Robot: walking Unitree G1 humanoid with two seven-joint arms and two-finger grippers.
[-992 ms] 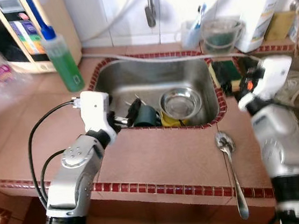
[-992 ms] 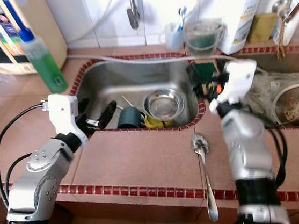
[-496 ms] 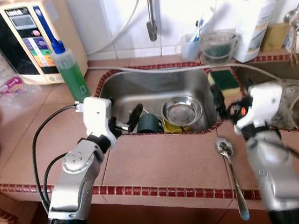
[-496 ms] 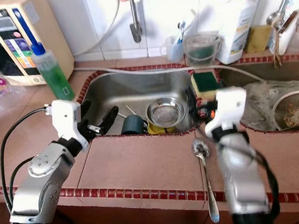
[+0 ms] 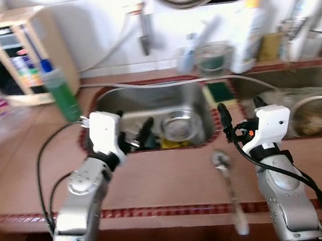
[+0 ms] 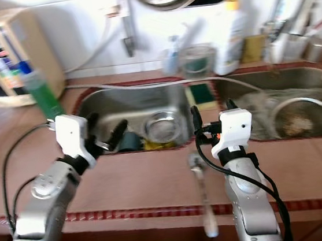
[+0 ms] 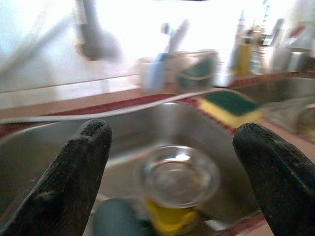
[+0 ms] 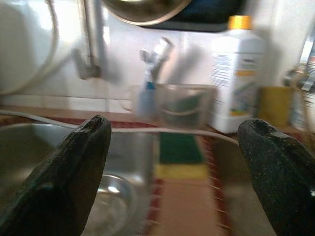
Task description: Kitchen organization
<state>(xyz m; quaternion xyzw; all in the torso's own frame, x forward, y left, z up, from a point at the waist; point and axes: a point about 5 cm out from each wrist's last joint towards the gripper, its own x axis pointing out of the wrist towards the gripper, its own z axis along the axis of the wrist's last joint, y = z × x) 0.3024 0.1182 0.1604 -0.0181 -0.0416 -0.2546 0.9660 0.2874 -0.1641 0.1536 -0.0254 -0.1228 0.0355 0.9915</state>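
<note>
The tiled table [image 5: 173, 180] runs across the scene with a steel sink [image 5: 127, 104] set into it, and the pictures are somewhat blurred. The left gripper [image 5: 139, 139] hangs over the near left edge of the sink, its fingers [image 7: 74, 177] spread wide apart and holding nothing. In the sink just beyond them sits a round steel bowl [image 5: 178, 125] resting on something yellow [image 7: 170, 220], with a dark cup [image 6: 129, 141] beside it on the left. The right gripper [image 8: 172, 162] is raised over the table near the sink's right near corner, its fingers [image 8: 74, 167] also wide apart and empty. A long metal spoon [image 5: 230, 191] lies on the table just left of the right arm, bowl end toward the sink and handle reaching to the near edge. A green and yellow sponge [image 5: 220, 92] lies on the ledge right of the sink. Along the far wall stand a green bottle with a blue top [image 5: 62, 94] at the left, a clear container [image 8: 184, 105] in the middle and a white bottle with a yellow cap [image 8: 236, 73] further right. A second basin [image 6: 291, 117] on the right holds a strainer.
</note>
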